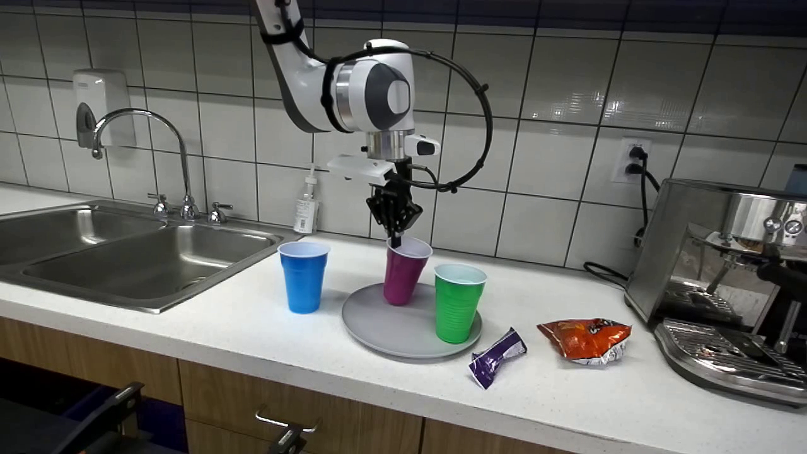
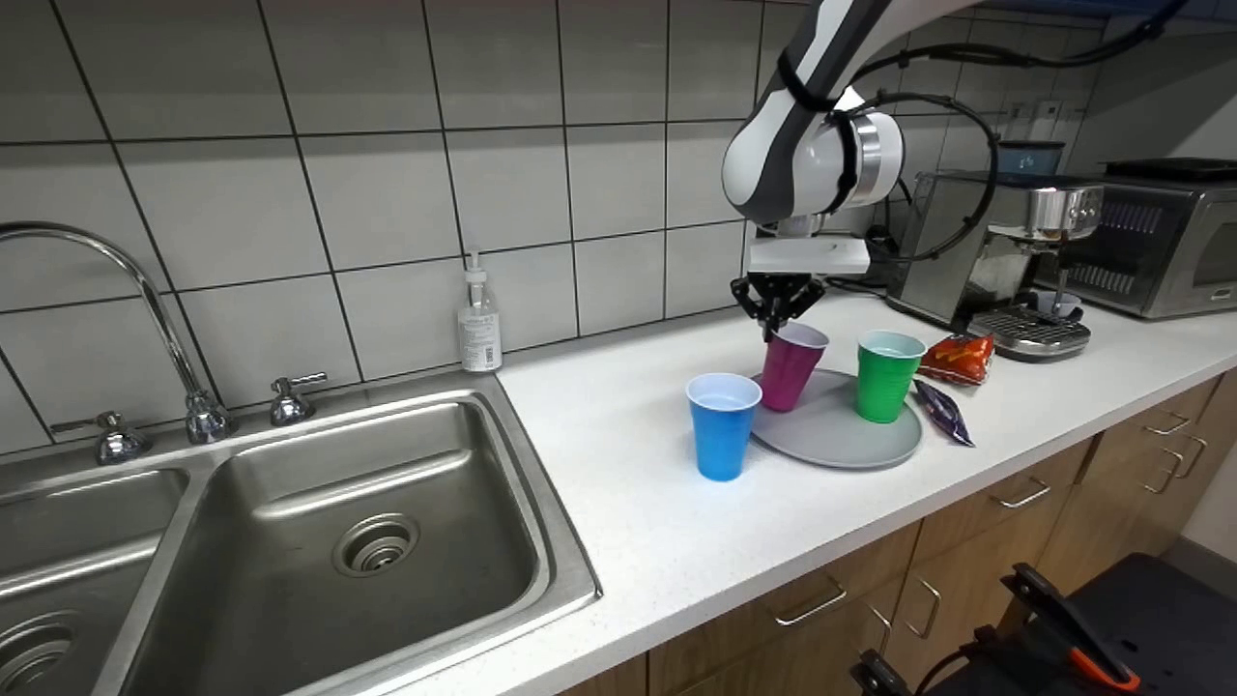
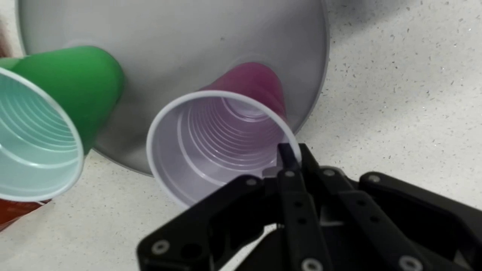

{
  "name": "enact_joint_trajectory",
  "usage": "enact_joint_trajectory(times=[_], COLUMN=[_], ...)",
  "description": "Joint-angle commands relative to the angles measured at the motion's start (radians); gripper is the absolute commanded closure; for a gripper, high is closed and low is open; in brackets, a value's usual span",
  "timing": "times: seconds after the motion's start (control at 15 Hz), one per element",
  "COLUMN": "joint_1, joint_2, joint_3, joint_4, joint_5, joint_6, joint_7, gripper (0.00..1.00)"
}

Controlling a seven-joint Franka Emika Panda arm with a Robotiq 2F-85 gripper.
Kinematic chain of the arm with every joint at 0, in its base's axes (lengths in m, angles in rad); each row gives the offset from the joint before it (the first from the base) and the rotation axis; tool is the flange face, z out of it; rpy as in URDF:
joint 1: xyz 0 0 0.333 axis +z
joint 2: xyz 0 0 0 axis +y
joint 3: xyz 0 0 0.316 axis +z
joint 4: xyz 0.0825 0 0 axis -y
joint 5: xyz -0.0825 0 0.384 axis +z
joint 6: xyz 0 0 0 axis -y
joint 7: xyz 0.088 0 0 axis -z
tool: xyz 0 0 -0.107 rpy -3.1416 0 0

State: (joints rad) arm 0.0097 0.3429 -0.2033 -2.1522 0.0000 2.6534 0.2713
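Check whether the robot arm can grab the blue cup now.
Probably not: its gripper is pinching the purple cup near its top and would have to release that first, though nothing stands over the blue cup.

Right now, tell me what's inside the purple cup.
One fingertip of the gripper, shut on the purple cup, sits inside; otherwise only bare wall and base show. The gripper covers part of the interior.
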Motion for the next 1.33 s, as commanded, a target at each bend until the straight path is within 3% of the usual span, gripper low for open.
enact_joint_trajectory(times=[0.0, 0.13, 0.2, 0.33, 0.87, 1.27], joint_1=[-0.011, -0.011, -0.011, -0.010, -0.012, -0.015], joint_2=[0.003, 0.005, 0.005, 0.004, -0.015, -0.054], joint_3=[0.003, 0.003, 0.003, 0.003, 0.008, 0.015], joint_4=[0.012, 0.013, 0.014, 0.013, 0.005, -0.017], joint_5=[-0.026, -0.025, -0.025, -0.025, -0.018, -0.012], joint_6=[-0.011, -0.013, -0.014, -0.014, -0.013, -0.013], joint_7=[0.016, 0.016, 0.016, 0.016, 0.010, -0.004], gripper=[0.99, 0.99, 0.70, 0.62, 0.02, 0.00])
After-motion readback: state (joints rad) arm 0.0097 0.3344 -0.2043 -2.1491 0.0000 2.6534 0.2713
